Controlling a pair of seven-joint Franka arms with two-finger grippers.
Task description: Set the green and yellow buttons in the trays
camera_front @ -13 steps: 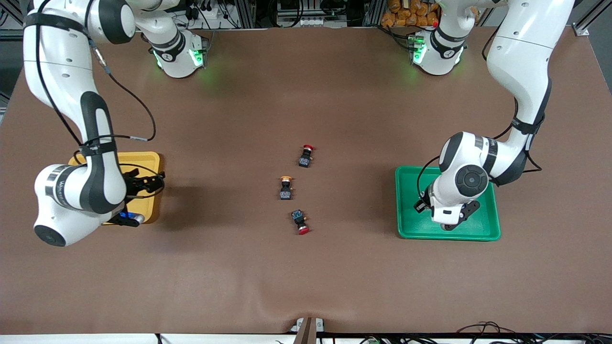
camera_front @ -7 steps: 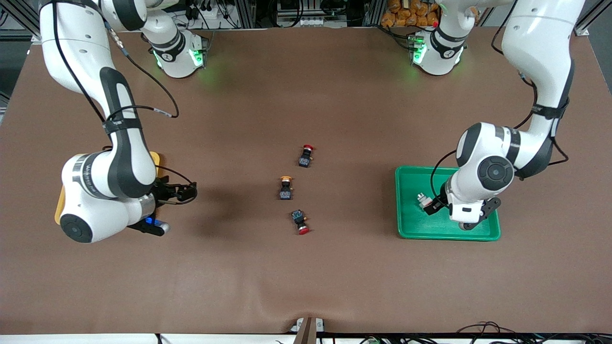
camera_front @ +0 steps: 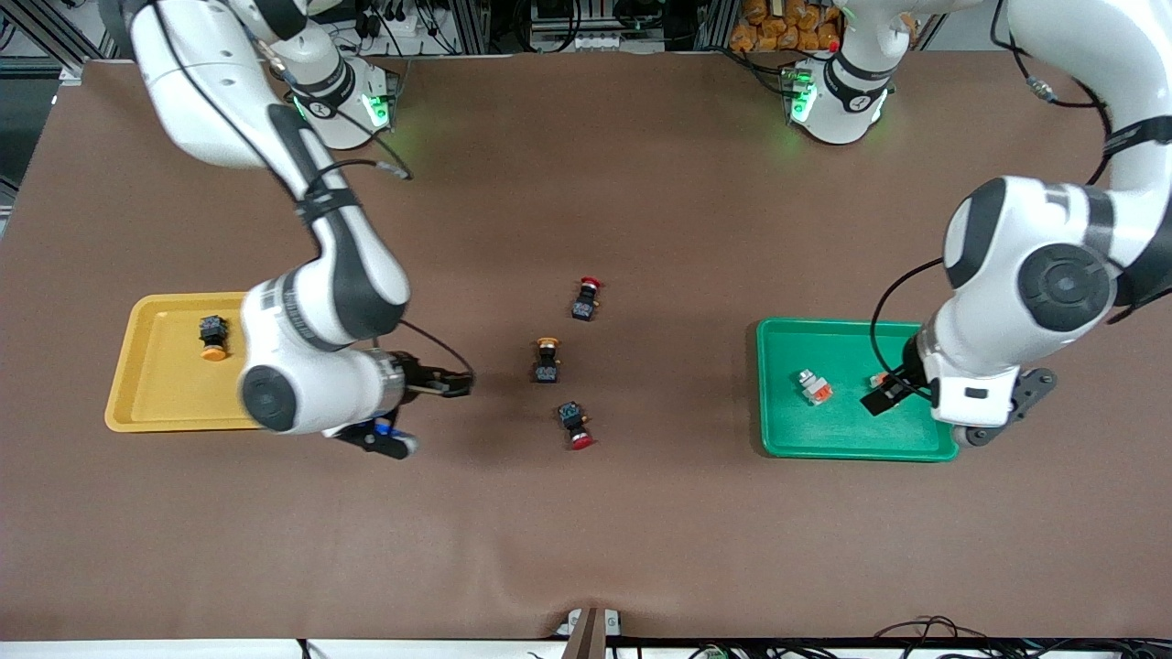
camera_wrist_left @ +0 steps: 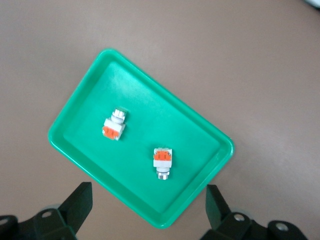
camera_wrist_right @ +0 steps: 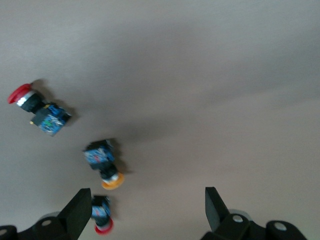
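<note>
The yellow tray [camera_front: 156,384] at the right arm's end holds one yellow-capped pushbutton [camera_front: 212,339]. A second yellow-capped pushbutton [camera_front: 547,359] lies at the table's middle and shows in the right wrist view [camera_wrist_right: 105,165]. The green tray [camera_front: 824,430] at the left arm's end holds two white-silver switch pieces with orange blocks [camera_front: 814,387], one partly hidden by the arm; both show in the left wrist view [camera_wrist_left: 114,125] [camera_wrist_left: 162,161]. My right gripper [camera_front: 455,385] [camera_wrist_right: 145,205] is open and empty over bare table beside the middle buttons. My left gripper [camera_front: 881,396] [camera_wrist_left: 147,200] is open and empty over the green tray [camera_wrist_left: 195,130].
Two red-capped pushbuttons lie by the middle yellow-capped one, one farther from the front camera [camera_front: 586,298] [camera_wrist_right: 40,110] and one nearer [camera_front: 576,426] [camera_wrist_right: 101,220]. The brown table mat [camera_front: 586,531] stretches wide around them.
My right arm has swung from over the yellow tray toward the table's middle, uncovering the pushbutton in that tray. My left arm has risen and drawn back, uncovering one of the switch pieces in the green tray.
</note>
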